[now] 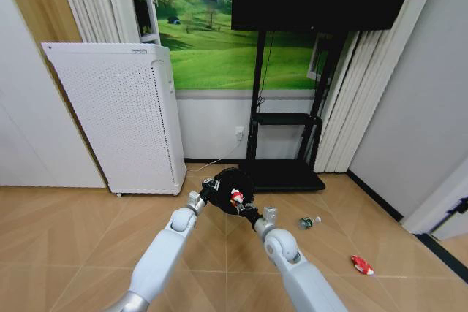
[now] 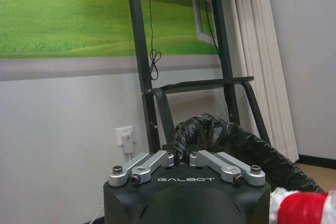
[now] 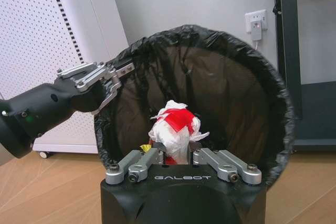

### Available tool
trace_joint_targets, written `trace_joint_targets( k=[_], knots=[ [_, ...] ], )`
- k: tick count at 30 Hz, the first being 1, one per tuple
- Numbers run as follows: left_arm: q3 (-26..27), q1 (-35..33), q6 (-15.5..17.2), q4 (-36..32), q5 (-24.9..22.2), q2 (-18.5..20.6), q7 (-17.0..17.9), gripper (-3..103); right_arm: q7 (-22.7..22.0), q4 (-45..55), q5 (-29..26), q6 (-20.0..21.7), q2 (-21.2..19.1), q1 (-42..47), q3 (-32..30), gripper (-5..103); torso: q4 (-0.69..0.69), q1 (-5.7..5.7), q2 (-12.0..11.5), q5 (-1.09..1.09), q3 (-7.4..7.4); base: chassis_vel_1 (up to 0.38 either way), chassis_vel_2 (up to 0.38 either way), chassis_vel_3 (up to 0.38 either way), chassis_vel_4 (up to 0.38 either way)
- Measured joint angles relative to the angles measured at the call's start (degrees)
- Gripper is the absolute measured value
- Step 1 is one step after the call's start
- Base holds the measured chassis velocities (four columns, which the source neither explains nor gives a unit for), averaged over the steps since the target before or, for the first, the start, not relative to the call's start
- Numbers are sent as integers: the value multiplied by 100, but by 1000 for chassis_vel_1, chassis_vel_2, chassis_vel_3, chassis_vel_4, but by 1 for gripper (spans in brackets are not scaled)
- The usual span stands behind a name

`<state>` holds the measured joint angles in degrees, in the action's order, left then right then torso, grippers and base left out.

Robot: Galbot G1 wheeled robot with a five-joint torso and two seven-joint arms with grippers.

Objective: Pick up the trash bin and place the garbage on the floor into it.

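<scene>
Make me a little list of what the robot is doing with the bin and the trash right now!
left gripper: shut on the trash bin rim, holding it off the floor
right gripper: letting go of the red-and-white wrapper, at the bin's mouth
small bottle: on the floor, right of the arms
red packet: on the floor, farther right
white perforated appliance: by the wall, left

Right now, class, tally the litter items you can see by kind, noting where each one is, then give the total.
Red-and-white wrapper: 1, being let go by the right tool at the trash bin mouth, wrapper.
Clear bottle with green label: 1, on the floor.
Red packet: 1, on the floor.
Total: 3
</scene>
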<state>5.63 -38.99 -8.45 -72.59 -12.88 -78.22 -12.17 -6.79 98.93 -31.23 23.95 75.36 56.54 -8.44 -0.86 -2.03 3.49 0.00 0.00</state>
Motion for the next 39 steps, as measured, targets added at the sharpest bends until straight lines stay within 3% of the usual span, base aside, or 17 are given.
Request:
trace_joint_targets(
  k=[5, 8, 10, 15, 16, 18, 19, 24, 39],
  knots=[
    [-16, -6, 1, 3, 10, -32, 1, 8, -49, -43, 31, 47, 35, -69, 96, 27, 0, 0, 0, 0, 0, 0, 0, 0, 0],
    [-17, -5, 5, -6, 4, 15, 2, 8, -129, -89, 37, 53, 45, -95, 116, 44, 0, 0, 0, 0, 0, 0, 0, 0, 0],
    [-16, -4, 7, -11, 0, 30, 1, 8, -139, -92, 37, 53, 45, -96, 108, 44, 0, 0, 0, 0, 0, 0, 0, 0, 0],
    [-3, -3, 10, -25, -15, 59, -16, 8, -175, -118, 31, 55, 42, -95, 15, 66, -1, 0, 0, 0, 0, 0, 0, 0, 0],
    [-3, -3, 10, -25, -15, 59, -16, 8, -175, -118, 31, 55, 42, -95, 15, 66, -1, 0, 0, 0, 0, 0, 0, 0, 0],
    [-4, -9, 9, -29, -16, 53, -23, 8, -190, -158, 29, 55, 42, -90, -16, 78, -1, 0, 0, 0, 0, 0, 0, 0, 0],
    [-4, -9, 9, -29, -16, 53, -23, 8, -190, -158, 29, 55, 42, -90, -16, 78, -1, 0, 0, 0, 0, 0, 0, 0, 0],
    [-23, -14, 10, -70, -26, 73, -30, 8, -215, -228, 28, 27, 41, -89, -96, 97, -1, 0, 0, 0, 0, 0, 0, 0, 0],
    [165, -281, 123, -654, -188, 542, 55, 8, -478, 321, -18, -170, -39, 160, -1156, 100, -1, 0, 0, -1, -1, 0, 0, 0, 0]
  ],
)
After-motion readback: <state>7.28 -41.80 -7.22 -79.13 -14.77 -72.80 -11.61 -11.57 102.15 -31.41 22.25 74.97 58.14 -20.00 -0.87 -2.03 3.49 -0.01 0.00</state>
